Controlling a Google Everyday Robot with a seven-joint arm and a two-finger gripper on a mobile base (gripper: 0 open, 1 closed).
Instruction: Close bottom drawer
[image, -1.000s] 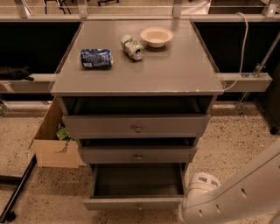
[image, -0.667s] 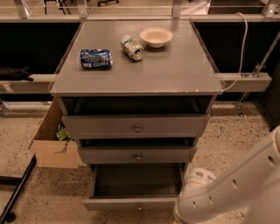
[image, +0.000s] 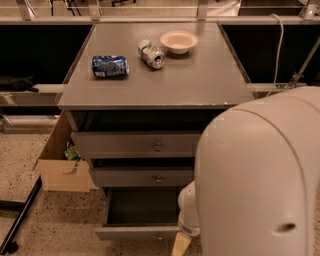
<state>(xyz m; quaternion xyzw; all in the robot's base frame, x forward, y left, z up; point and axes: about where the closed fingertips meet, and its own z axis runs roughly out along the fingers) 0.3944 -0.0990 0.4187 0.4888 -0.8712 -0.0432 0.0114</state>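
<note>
One bottom drawer (image: 136, 233) stood pulled out, low in the frame, the hand (image: 181, 243) by its right corner; its grip I could not tell.

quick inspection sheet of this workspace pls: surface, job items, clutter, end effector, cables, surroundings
surface: grey cabinet top, flat, carrying three small items near its back edge
job's things: bottom drawer pulled out, dark interior showing, not yet closed
clutter: blue can on its side; green-and-white can on its side; pale bowl upright, just right of that can
grippers: end effector low at the right end of the bottom drawer front; contact cannot be told
cables: one pale cable hanging behind the cabinet's right side
surroundings: cardboard box on the speckled floor left of the cabinet; white arm hides the drawers' right side
</note>
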